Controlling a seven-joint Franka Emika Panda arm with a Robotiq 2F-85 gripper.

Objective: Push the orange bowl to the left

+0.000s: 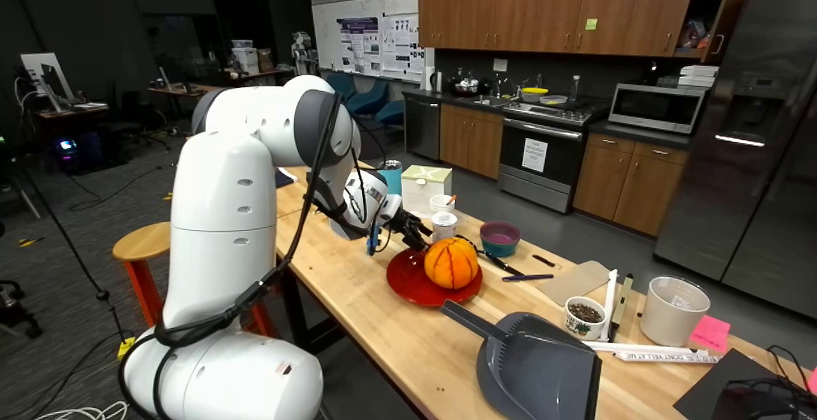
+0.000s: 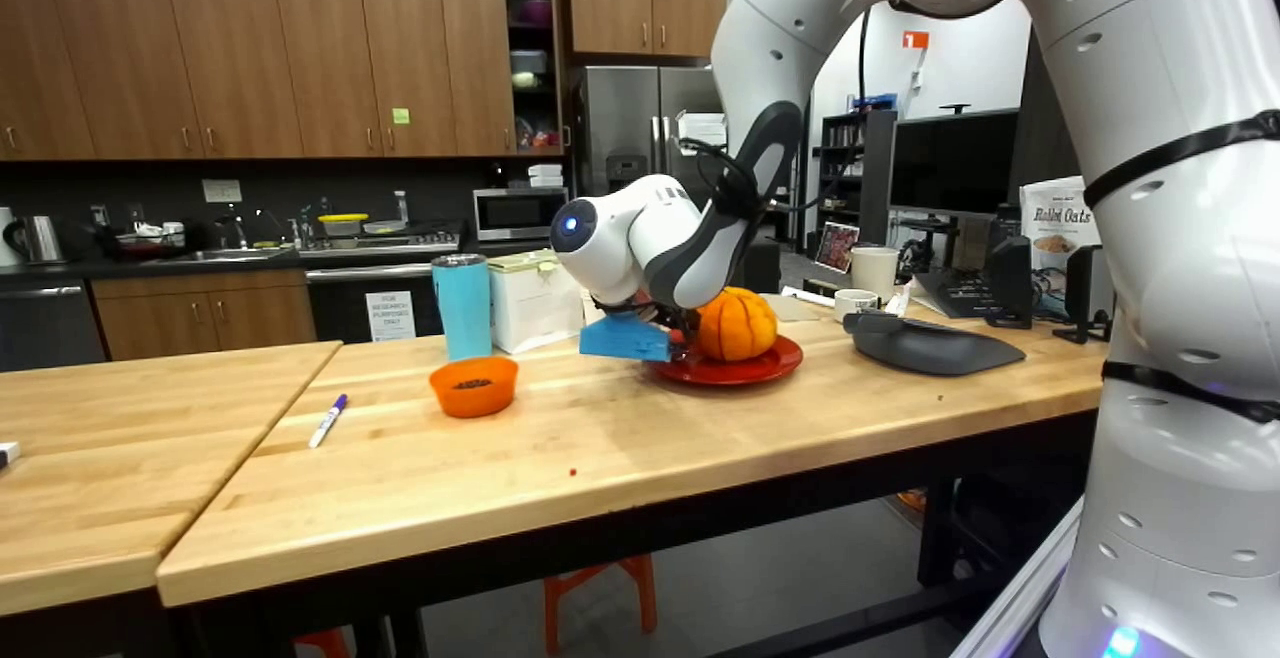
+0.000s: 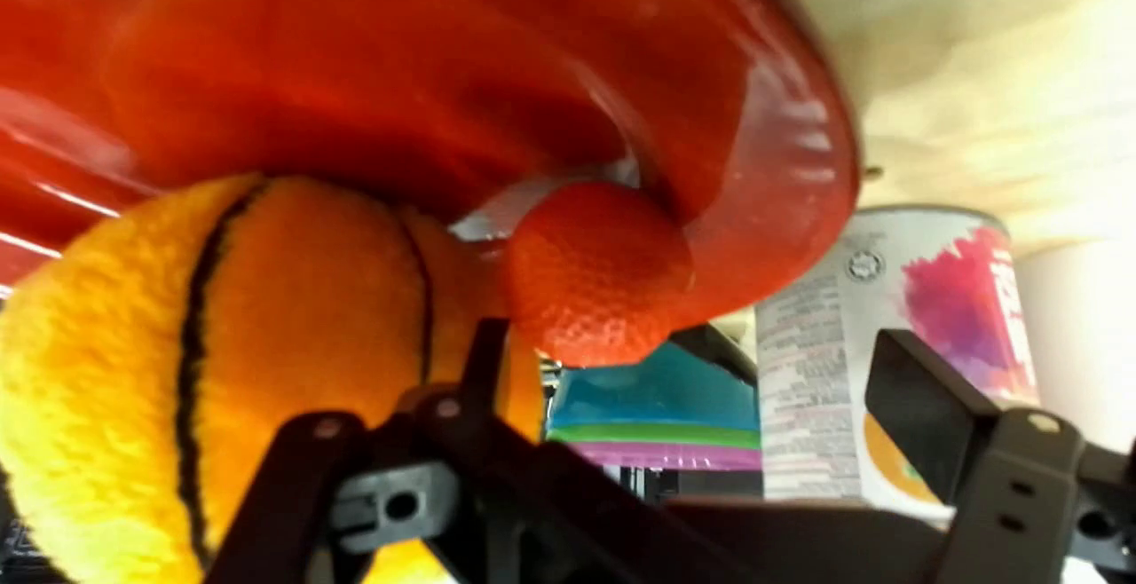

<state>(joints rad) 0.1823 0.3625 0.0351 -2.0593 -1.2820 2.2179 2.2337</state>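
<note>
Your gripper [image 3: 690,335] is spread wide, gripping nothing, at the plate [image 1: 402,276] near mid-frame in both exterior views, hard by the pumpkin [image 1: 451,263], with a red ball [image 3: 599,275] near the middle of the wrist view. And your orange bowl [image 2: 475,402]? Well apart, left of centre in an exterior view, dark bits [image 2: 474,384] inside! Swing out carelessly and you could clip the pumpkin or send that red ball rolling. Then the push: hit high on the wall and your orange bowl may tip and spill; shove with jaws this wide and it could twist between the 2. If left means frame left, the marker [image 2: 328,421] sits near that path, and the table seam [image 2: 262,435] beyond might snag the base if you lean down hard.
</note>
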